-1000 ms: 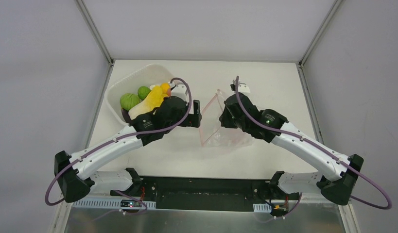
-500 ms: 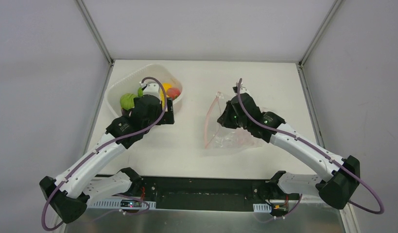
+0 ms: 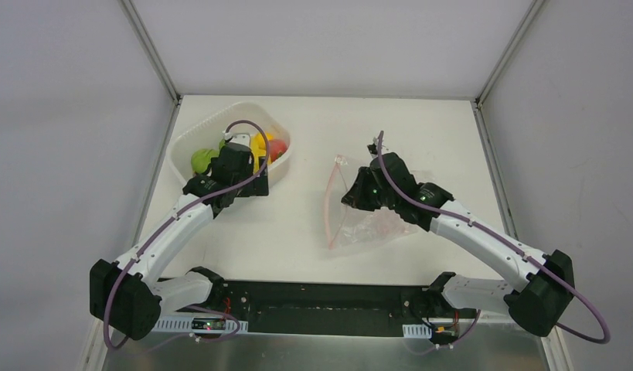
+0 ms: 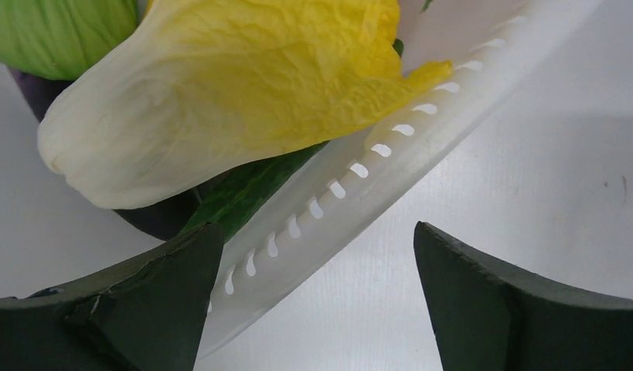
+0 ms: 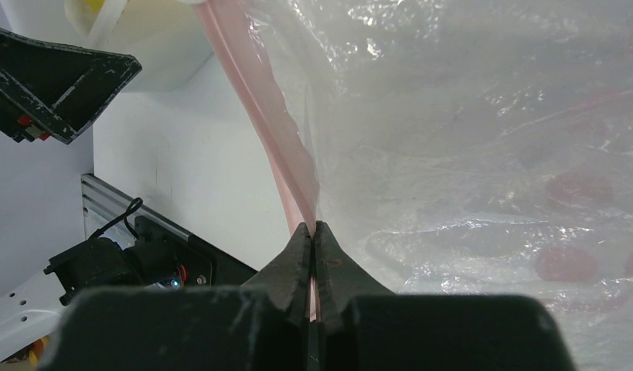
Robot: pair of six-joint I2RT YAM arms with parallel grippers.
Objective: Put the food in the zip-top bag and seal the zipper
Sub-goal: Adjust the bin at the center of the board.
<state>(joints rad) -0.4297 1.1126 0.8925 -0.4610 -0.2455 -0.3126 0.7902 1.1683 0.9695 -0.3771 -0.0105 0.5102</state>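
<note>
Lower right of centre in the overhead view, the zip-top bag (image 3: pixel 369 229) sags limp and crinkly. It looks light and slippery, best held by the stiffer zipper (image 5: pixel 260 124). The right gripper (image 5: pixel 313 228) is clamped there, which only its wrist view shows. Farther, upper left, the left gripper (image 4: pixel 317 232) hangs spread apart over the rim of the tub (image 4: pixel 390 154), the food (image 4: pixel 220 100) inside.

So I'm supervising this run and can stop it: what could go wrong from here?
1. The open left gripper straddles the white tub's rim, beside the yellow-cream food; closing here could clamp the rim instead of food.
2. The right gripper pinches only the zip-top bag's thin zipper edge; the film could slip out, letting the mouth collapse.
</note>
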